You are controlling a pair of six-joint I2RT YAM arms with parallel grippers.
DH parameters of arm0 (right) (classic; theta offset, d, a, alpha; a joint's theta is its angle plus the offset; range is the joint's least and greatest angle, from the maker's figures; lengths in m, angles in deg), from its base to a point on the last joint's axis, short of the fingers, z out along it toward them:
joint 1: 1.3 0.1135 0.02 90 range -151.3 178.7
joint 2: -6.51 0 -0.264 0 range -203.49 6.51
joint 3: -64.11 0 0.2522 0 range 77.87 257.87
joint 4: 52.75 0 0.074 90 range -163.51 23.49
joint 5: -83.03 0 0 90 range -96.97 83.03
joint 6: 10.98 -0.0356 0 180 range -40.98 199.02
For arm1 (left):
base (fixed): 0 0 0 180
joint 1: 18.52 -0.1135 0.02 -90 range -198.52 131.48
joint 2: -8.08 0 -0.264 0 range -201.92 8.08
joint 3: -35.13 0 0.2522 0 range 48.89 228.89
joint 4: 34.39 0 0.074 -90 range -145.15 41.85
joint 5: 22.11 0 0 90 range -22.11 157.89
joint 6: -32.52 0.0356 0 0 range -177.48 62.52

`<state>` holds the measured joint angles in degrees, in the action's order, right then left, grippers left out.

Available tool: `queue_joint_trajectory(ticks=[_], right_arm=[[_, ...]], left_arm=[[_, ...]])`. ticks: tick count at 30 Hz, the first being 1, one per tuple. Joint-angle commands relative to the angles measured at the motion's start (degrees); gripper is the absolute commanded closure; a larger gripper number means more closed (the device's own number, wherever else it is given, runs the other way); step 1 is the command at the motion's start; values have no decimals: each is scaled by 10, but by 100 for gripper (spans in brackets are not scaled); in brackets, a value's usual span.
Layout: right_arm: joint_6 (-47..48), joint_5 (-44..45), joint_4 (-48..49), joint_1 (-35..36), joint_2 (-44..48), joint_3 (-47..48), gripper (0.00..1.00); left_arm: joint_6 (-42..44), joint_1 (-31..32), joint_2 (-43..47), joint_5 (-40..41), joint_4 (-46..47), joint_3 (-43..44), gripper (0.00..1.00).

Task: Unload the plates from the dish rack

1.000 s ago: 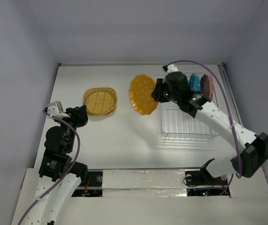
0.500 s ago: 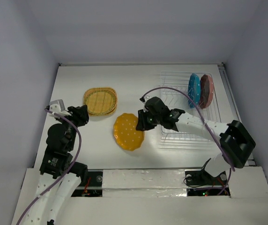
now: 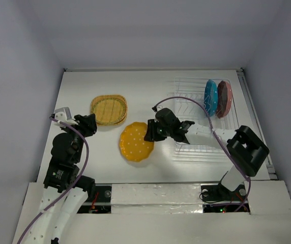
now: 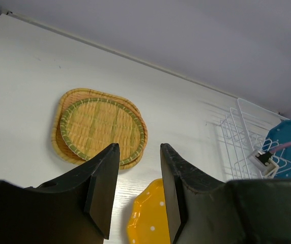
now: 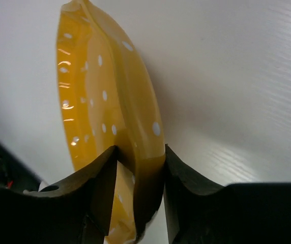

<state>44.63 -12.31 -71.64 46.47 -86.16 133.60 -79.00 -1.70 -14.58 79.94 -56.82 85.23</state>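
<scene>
Orange plate (image 3: 136, 142) down at the table (image 3: 135, 86)
Right gripper (image 3: 150, 133) pinches its right rim; tan plates (image 3: 109, 109) lie just beyond; left gripper (image 3: 90, 124) spread, empty.

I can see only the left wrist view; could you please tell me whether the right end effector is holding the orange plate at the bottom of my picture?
Observer: Yes. In the right wrist view the orange plate has its rim between the fingers of the right end effector, which appear to touch it on both sides.
Operator: Thank you. How many plates are in the dish rack?
Observer: Two: the blue plate and, hidden from you, a dusty red plate beside it. Both stand on edge at the rack's far right end.
</scene>
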Motion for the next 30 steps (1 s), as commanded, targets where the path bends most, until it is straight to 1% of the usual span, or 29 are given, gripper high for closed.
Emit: queue_joint_trajectory(ticks=[1,3,7,8,10,11,13,14,15,17,19,20,21,22,23,24,25,26,27,28,29,30], right_arm=[[22,108,-26,5,-43,13,57],[21,120,-36,5,-52,25,50],[25,164,-66,5,-67,44,45],[29,172,-73,5,-72,50,40],[32,187,-92,5,-80,64,35],[35,191,-96,5,-81,68,28],[36,205,-112,5,-80,81,21],[38,212,-119,5,-78,87,14],[40,219,-128,5,-76,93,11],[46,236,-146,5,-67,111,7],[54,233,-149,5,-38,126,7],[57,233,-152,5,-23,134,10],[65,235,-155,5,-8,141,21],[70,248,-162,5,28,149,29],[81,258,-165,5,48,166,53],[86,269,-169,5,66,173,70],[92,282,-180,-4,84,182,82],[102,305,-185,-14,115,192,97],[107,316,-193,-28,127,196,100],[110,340,-213,-45,136,199,100],[118,348,-225,-84,143,200,100],[122,357,-239,-104,151,205,100]], left_arm=[[-3,2,6,-2,18,0,66],[-1,2,9,-2,18,0,66],[-2,2,17,-2,20,0,66],[-1,2,22,-2,21,-2,66],[-1,2,24,-2,22,-1,65],[-2,2,27,-2,22,-1,65],[-1,2,30,-2,23,-2,65],[-1,2,31,-2,23,-2,65],[-1,2,32,-2,23,-2,65],[-1,2,38,-2,23,-2,65],[-1,2,40,-2,24,-3,65],[-1,2,42,-2,23,-3,65],[-1,2,41,-2,23,-2,65],[0,2,41,-2,24,-3,65],[-1,2,40,-2,23,-3,65],[0,2,40,-2,24,-3,65],[0,2,40,-2,23,-3,65],[0,2,41,-2,23,-3,65],[0,2,42,-2,23,-3,65],[-1,2,42,-2,23,-2,66],[-1,2,45,-2,23,-3,67],[-1,2,45,-2,23,-4,69]])
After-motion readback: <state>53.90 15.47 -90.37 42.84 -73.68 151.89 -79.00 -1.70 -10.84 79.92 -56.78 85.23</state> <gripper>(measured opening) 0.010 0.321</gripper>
